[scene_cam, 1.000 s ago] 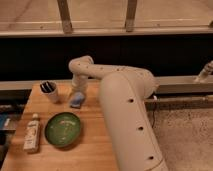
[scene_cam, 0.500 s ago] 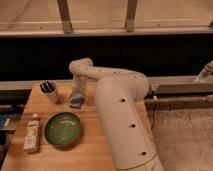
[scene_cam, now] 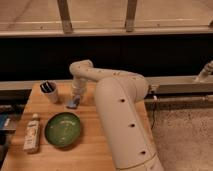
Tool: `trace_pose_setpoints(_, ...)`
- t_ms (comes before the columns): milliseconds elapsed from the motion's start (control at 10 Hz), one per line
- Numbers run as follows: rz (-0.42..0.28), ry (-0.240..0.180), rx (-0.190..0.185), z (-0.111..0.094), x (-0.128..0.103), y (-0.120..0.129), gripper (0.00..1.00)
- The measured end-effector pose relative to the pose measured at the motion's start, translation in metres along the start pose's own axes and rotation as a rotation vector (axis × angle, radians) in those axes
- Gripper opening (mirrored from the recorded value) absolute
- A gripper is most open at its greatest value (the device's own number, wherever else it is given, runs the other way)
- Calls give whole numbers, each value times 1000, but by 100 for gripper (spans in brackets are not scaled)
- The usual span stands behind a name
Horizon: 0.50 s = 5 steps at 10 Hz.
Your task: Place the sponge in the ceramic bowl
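The sponge (scene_cam: 73, 104) is a small light-blue block on the wooden table (scene_cam: 100, 145), just behind the bowl's far rim. My gripper (scene_cam: 76, 96) hangs straight down over the sponge and meets its top; the wrist hides how it holds it. The ceramic bowl (scene_cam: 63, 130) is dark green with a lighter centre. It sits empty at the front left of the table, a short way in front of the sponge.
A small white cup (scene_cam: 49, 91) with dark contents stands at the back left. A white labelled bottle (scene_cam: 32, 133) lies left of the bowl. My arm's large pale link (scene_cam: 122, 125) covers the table's right side. A dark rail runs behind.
The arm has swung slightly left. The gripper and sponge have shifted a little left and toward the bowl.
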Motion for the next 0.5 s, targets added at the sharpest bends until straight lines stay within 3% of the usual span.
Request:
trace_pose_setpoints(200,-11,6,-1,2,2,2,0)
trace_pose_setpoints(500,-24,-6,-2,-3,4,4,0)
